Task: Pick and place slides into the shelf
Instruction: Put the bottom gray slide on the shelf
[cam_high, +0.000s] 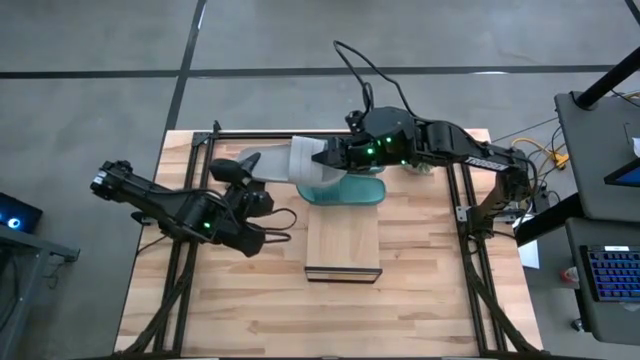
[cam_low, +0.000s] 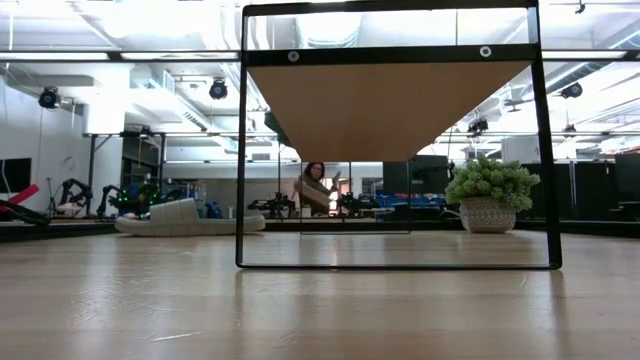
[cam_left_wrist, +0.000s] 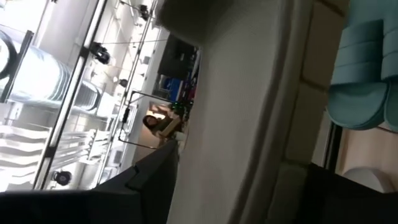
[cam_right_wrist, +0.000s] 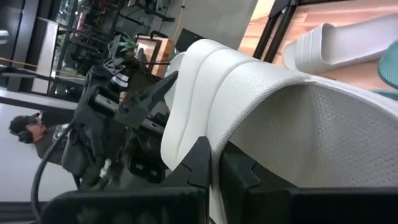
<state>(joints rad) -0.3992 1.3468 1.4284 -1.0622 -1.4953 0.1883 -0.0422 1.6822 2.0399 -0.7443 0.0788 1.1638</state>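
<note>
A light grey slide (cam_high: 300, 160) hangs over the far middle of the table, with my right gripper (cam_high: 318, 157) shut on it. Below it a teal slide (cam_high: 348, 188) lies at the far end of the shelf (cam_high: 343, 245), a light-wood plank with a dark near edge. A second grey slide (cam_low: 185, 218) lies flat on the table at the far left. My left gripper (cam_high: 285, 225) stands open, level, to the near left of the held slide. In its wrist view the slide (cam_left_wrist: 249, 112) fills the gap ahead of its fingers, and I cannot tell whether they touch it. My right gripper pinches a curved edge of the grey slide (cam_right_wrist: 214, 134) between its two fingers; it looks like the strap's edge. One finger (cam_right_wrist: 198, 163) lies on the smooth ribbed side, the other on the textured side. It comes from the table's right, slanting slightly down. The slide hangs clear of the table, above the teal slide.
Dark frame rails (cam_high: 190, 240) run along the table's left and right sides. The near half of the wooden tabletop (cam_high: 340, 320) lies bare. On the table at the far right stands a potted plant, and beyond the far edge is a person (cam_low: 315, 188) in the room.
</note>
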